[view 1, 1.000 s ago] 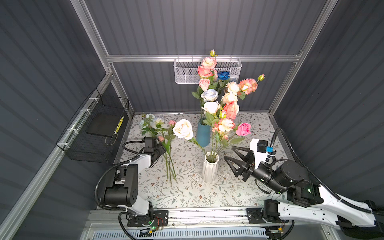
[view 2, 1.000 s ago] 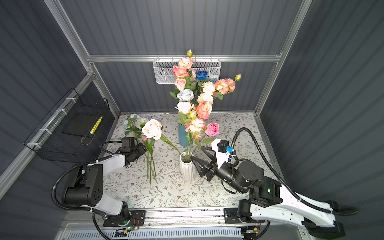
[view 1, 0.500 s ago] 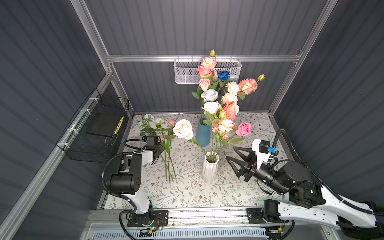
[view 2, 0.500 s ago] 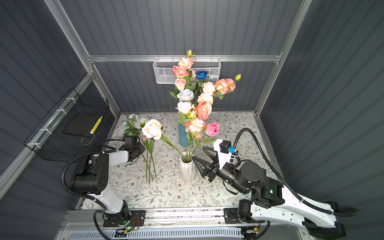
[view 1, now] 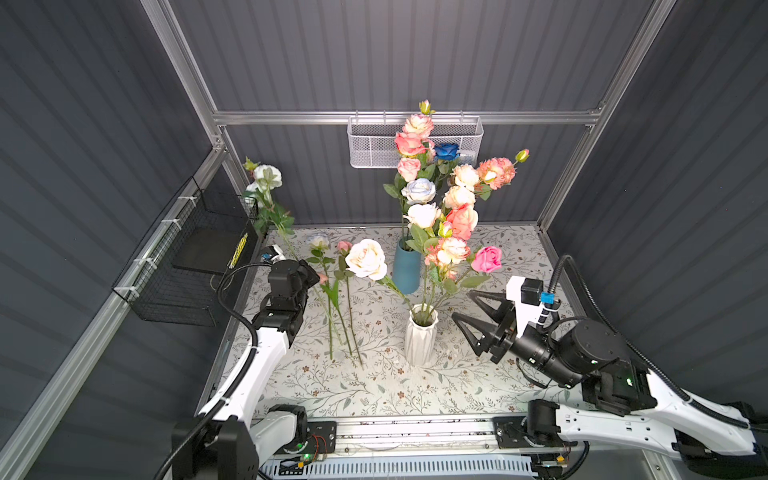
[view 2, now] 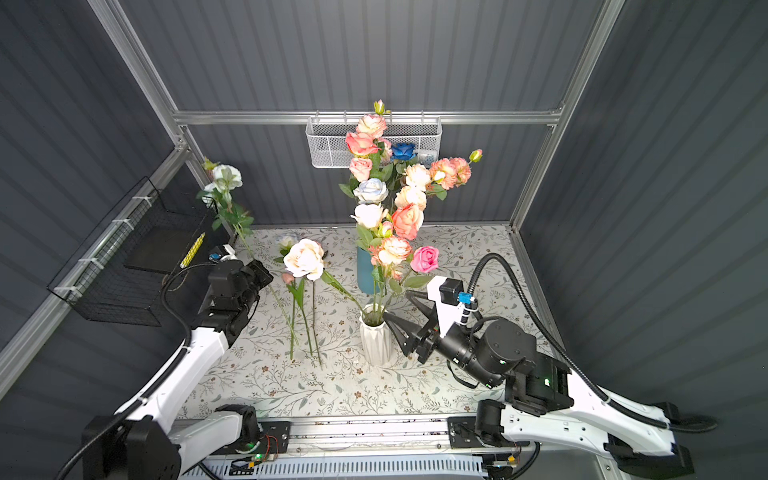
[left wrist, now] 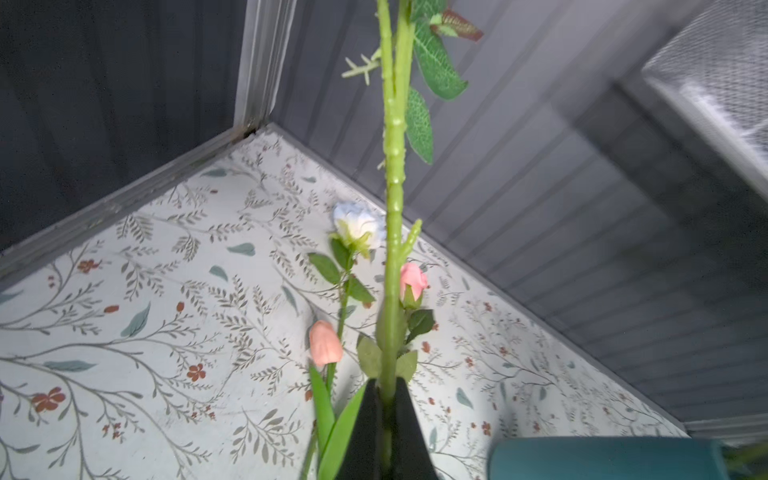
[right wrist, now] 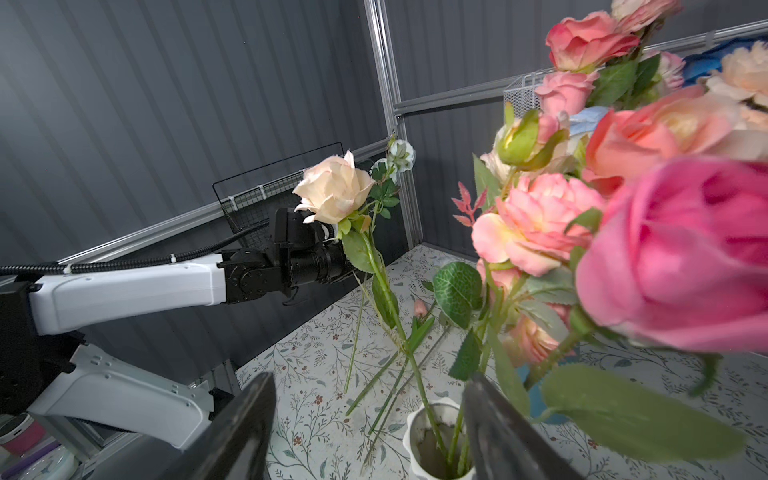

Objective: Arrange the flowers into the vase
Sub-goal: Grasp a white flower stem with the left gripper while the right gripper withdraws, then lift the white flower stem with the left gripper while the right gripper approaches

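My left gripper is shut on the green stem of a white flower, which it holds up near the back left corner; in both top views it is left of the loose stems. A pale blue flower and pink buds lie on the floral mat. The white vase holds a cream rose, a pink rose and peach blooms. Behind it, the blue vase carries a tall bunch. My right gripper stands open just right of the white vase, holding nothing.
A black wire basket hangs on the left wall and a white mesh basket on the back wall. The tall bunch's blooms crowd the space close above my right gripper. A metal rail runs along the front edge.
My left gripper has shut on the white flower's stem and lifted it off the mat, so the bloom now stands high at the back left. The right arm has barely shifted.
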Robot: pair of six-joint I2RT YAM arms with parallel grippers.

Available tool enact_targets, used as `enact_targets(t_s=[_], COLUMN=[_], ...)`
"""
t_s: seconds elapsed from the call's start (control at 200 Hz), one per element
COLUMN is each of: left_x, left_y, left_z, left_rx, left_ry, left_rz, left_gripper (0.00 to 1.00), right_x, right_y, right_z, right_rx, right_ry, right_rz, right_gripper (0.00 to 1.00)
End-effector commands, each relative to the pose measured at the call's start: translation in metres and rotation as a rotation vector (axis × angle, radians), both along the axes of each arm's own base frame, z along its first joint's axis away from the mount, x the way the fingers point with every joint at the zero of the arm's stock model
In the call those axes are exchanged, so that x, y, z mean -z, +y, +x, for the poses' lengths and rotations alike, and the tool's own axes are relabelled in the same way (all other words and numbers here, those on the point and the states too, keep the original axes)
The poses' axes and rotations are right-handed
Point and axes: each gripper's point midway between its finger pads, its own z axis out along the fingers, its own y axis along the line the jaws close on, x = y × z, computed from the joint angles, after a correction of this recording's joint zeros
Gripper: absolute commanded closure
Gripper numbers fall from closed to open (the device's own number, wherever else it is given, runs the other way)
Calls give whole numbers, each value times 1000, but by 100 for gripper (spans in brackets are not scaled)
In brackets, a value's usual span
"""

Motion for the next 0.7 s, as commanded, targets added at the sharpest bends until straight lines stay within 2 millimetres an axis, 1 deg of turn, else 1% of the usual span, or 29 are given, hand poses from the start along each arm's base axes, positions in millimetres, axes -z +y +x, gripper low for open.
enact_targets(t_s=[0.0, 0.08, 0.16, 0.23, 0.295, 0.375, 0.425, 0.47, 0.495, 0.51, 0.545, 0.62, 0.635, 0.695], left_x=[-45, -85, -128, -165, -198, -235, -254, -268, -274, -278, -286, -296, -297, -302], left_y=[-1, -17, -35, -47, -55, -62, -68, -76, -83, -86, -93, -105, -107, -113], left_z=[-17, -31, -53, -78, -106, -139, -158, -174, -183, -188, -200, -220, -224, -237], left_rx=[32, 130, 251, 342, 409, 479, 532, 593, 644, 672, 725, 830, 846, 908], left_ry=[-60, -151, -265, -364, -464, -572, -626, -671, -694, -707, -737, -789, -795, -828], left_rz=[54, 36, 11, 1, 8, 32, 48, 63, 68, 71, 79, 80, 77, 66], left_gripper=[100, 100, 100, 100, 100, 100, 100, 100, 100, 100, 100, 100, 100, 100], right_x=[-23, -37, -48, -56, -60, -65, -68, -69, -75, -70, -71, -78, -74, -73], right_y=[2, 9, 22, 38, 55, 76, 89, 102, 104, 114, 124, 140, 144, 158], right_z=[-10, -18, -25, -32, -38, -42, -43, -44, -45, -43, -42, -44, -44, -47], right_rx=[-58, -113, -179, -247, -310, -371, -404, -429, -441, -446, -456, -498, -507, -546], right_ry=[-39, -50, -47, -39, -26, -3, 11, 29, 31, 46, 64, 78, 93, 112], right_rz=[22, 32, 24, 5, -18, -46, -58, -72, -66, -85, -96, -96, -117, -140], right_gripper=[25, 24, 24, 24, 24, 24, 24, 24, 24, 24, 24, 23, 23, 23])
